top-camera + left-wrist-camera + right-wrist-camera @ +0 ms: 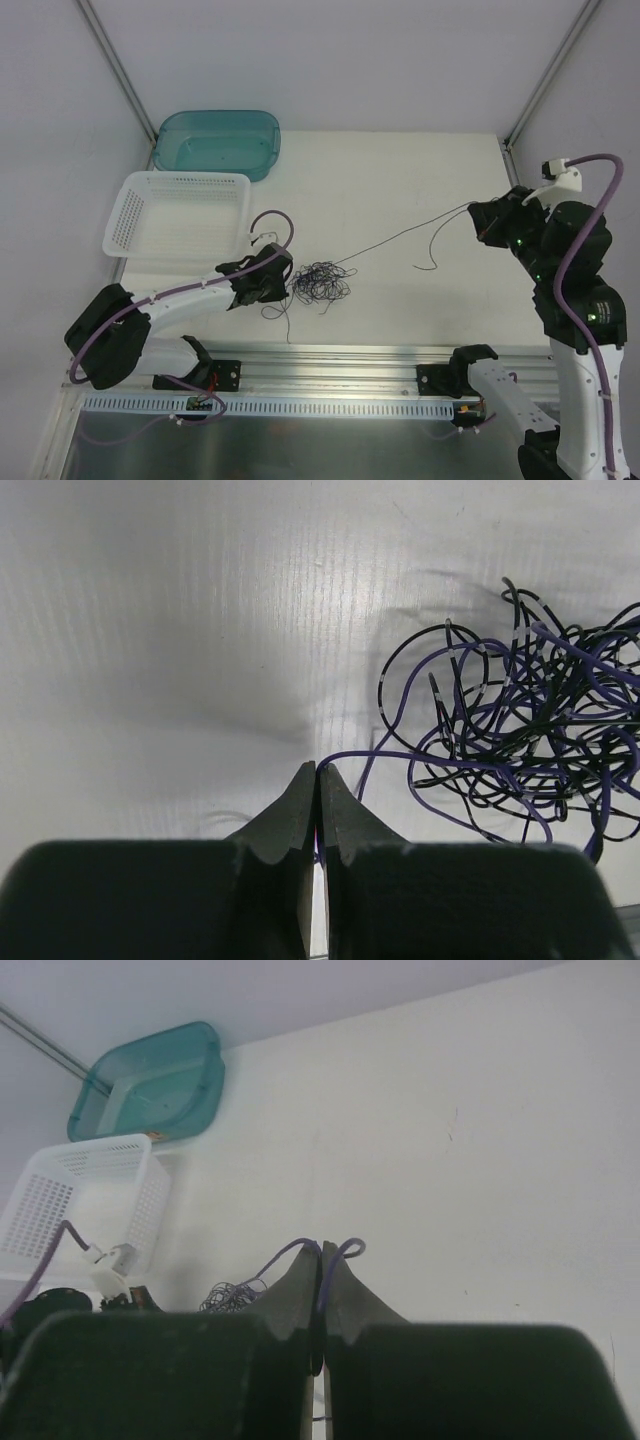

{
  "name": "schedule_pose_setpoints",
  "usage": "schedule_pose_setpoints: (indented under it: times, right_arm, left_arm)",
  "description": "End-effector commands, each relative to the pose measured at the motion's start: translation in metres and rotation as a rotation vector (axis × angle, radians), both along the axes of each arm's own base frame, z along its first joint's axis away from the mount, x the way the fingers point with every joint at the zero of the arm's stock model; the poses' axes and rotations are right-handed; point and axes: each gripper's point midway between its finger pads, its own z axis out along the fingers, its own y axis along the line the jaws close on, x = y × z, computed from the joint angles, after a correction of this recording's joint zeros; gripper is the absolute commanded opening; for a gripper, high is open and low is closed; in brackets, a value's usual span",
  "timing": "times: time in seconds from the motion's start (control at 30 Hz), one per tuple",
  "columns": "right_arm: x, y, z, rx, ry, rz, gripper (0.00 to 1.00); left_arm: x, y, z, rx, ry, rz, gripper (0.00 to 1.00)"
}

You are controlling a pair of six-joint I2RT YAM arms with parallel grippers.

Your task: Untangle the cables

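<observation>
A tangle of thin dark cables [320, 284] lies mid-front on the white table [400, 170]. The left gripper [286, 280], at the tangle's left edge, is pinched closed on 1 purple wire [400, 757]. The right gripper [476, 212], well apart to the right, is clamped on 1 strand [400, 237] stretched from the tangle.

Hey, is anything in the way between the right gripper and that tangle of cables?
Nothing visible. The right gripper is shut on one cable stretched from the tangle of cables, with only table between them.
</observation>
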Motion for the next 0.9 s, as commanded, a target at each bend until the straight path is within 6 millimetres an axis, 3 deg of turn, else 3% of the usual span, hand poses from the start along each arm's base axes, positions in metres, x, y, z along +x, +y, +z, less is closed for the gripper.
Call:
schedule_pose_setpoints:
  times: [0.0,0.13,0.23,0.33,0.37,0.43,0.47,0.6,0.67,0.7,0.73,0.87]
  right_arm:
    - [-0.008,0.000,0.043,-0.008,-0.099,0.026,0.01]
    - [-0.010,-0.003,0.076,-0.017,-0.169,0.014,0.01]
    - [-0.003,-0.005,0.074,-0.034,-0.154,0.006,0.01]
    - [0.006,0.003,0.031,-0.041,-0.024,0.038,0.01]
    - [0.011,0.004,-0.001,-0.045,0.036,0.038,0.01]
    - [0.017,-0.003,-0.042,-0.062,0.110,-0.006,0.01]
    - [0.020,-0.005,-0.079,-0.080,0.189,-0.020,0.01]
    - [0.022,-0.011,-0.131,-0.101,0.252,-0.052,0.01]
    - [0.023,-0.010,-0.140,-0.109,0.261,-0.044,0.01]
    - [0.023,-0.009,-0.141,-0.110,0.264,-0.039,0.01]
    - [0.023,-0.010,-0.142,-0.125,0.264,-0.030,0.01]
    - [0.020,0.009,-0.123,-0.107,0.220,0.090,0.01]
  left_arm:
    - [0.008,0.002,0.003,0.018,0.005,0.043,0.00]
    - [0.003,0.006,-0.004,0.024,0.024,0.055,0.00]
    - [0.001,0.003,0.001,-0.002,0.018,0.037,0.00]
    - [0.003,-0.005,0.013,-0.024,-0.010,-0.029,0.00]
    - [0.004,-0.008,0.020,-0.040,-0.022,-0.043,0.00]
    - [0.004,-0.009,0.025,-0.052,-0.035,-0.050,0.00]
    - [0.002,-0.011,0.028,-0.070,-0.036,-0.061,0.00]
    - [-0.004,-0.023,0.039,-0.134,-0.024,-0.106,0.20]
    - [-0.004,-0.029,0.051,-0.166,-0.048,-0.134,0.45]
    - [-0.006,-0.033,0.057,-0.186,-0.055,-0.154,0.56]
    - [-0.006,-0.035,0.068,-0.205,-0.082,-0.177,0.74]
    - [-0.006,-0.051,0.113,-0.288,-0.178,-0.287,0.87]
